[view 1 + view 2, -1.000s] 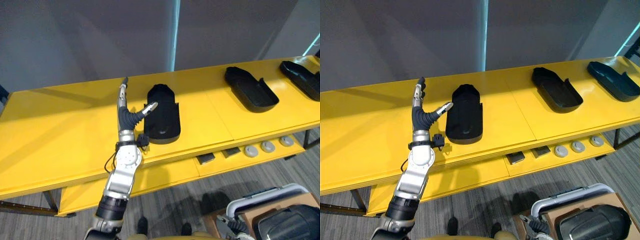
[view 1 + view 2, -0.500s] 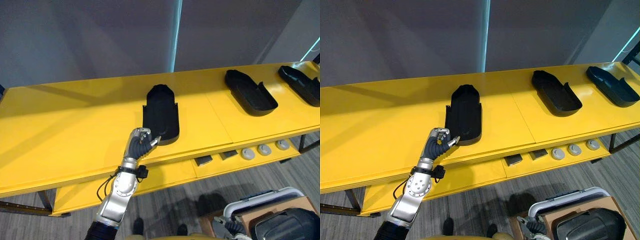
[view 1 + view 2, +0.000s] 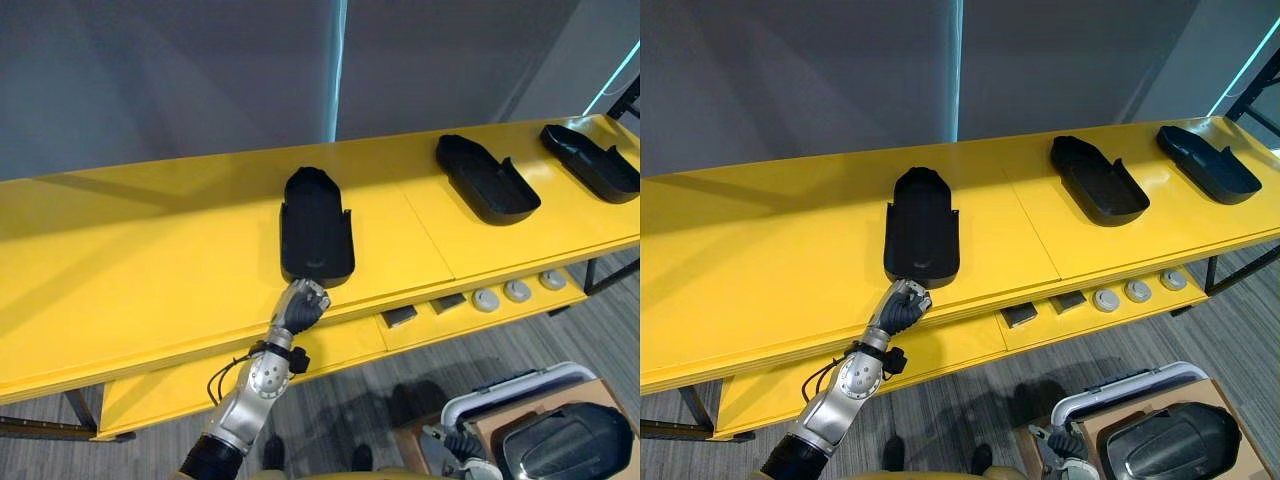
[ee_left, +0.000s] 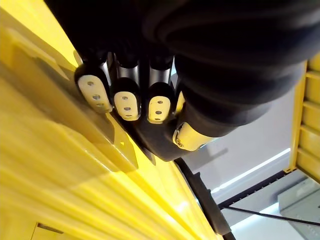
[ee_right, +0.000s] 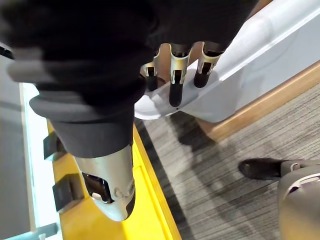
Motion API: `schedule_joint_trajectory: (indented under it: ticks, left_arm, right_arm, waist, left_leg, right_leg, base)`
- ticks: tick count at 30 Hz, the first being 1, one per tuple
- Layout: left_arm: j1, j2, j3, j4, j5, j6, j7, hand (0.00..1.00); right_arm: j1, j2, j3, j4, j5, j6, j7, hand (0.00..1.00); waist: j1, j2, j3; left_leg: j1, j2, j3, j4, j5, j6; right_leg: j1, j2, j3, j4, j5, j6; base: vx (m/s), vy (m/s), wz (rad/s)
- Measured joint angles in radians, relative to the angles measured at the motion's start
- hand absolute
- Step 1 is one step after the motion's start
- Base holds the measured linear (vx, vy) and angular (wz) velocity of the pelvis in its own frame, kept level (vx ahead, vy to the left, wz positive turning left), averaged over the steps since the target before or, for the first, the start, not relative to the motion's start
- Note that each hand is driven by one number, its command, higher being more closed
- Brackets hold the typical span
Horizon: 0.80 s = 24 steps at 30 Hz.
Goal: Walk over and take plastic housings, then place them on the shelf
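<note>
A black plastic housing [image 3: 317, 225] lies open side up on the long yellow shelf [image 3: 150, 260], near its middle. My left hand [image 3: 300, 306] hangs at the shelf's front edge, just below the housing's near end, curled into a fist with nothing in it. The left wrist view shows its curled fingers [image 4: 125, 100] against the yellow edge. Two more black housings [image 3: 487, 178] [image 3: 590, 160] lie further right on the shelf. My right hand [image 5: 175, 65] hangs low with straight fingers, beside a white bin rim [image 5: 260, 55].
At the lower right a white-rimmed bin [image 3: 520, 385] in a brown box holds another black housing [image 3: 565, 445]. A lower yellow shelf carries grey round parts [image 3: 517, 291] and small dark blocks [image 3: 400, 316]. A grey wall stands behind the shelf.
My left hand has drawn back from beside the middle housing to the shelf's front edge and curled into a fist. The camera has shifted slightly.
</note>
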Motion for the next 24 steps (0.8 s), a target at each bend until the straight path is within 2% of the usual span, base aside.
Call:
schedule_joint_trajectory:
  ticks: [14,24]
  left_arm:
    - [-0.103,-0.035,0.021,0.096,0.0,0.053,0.082,1.0]
    - [-0.157,-0.046,0.063,0.153,-0.009,0.075,0.103,1.0]
  right_arm:
    - [-0.012,0.005,-0.006,-0.015,-0.003,0.003,0.0,0.0]
    - [-0.019,0.012,-0.007,-0.02,-0.01,0.003,0.0,0.0]
  waist:
    - [-0.02,0.001,0.0]
    - [-0.029,0.001,0.0]
  left_leg:
    - [-0.001,-0.001,0.027,0.0,0.0,0.0]
    - [0.001,0.0,0.045,0.0,0.0,0.0]
  right_leg:
    - [0.0,0.001,0.026,-0.027,0.022,0.0]
    - [-0.003,0.001,0.044,-0.031,0.026,0.001]
  base:
    - [-0.01,-0.002,-0.05]
    - [-0.01,-0.001,-0.03]
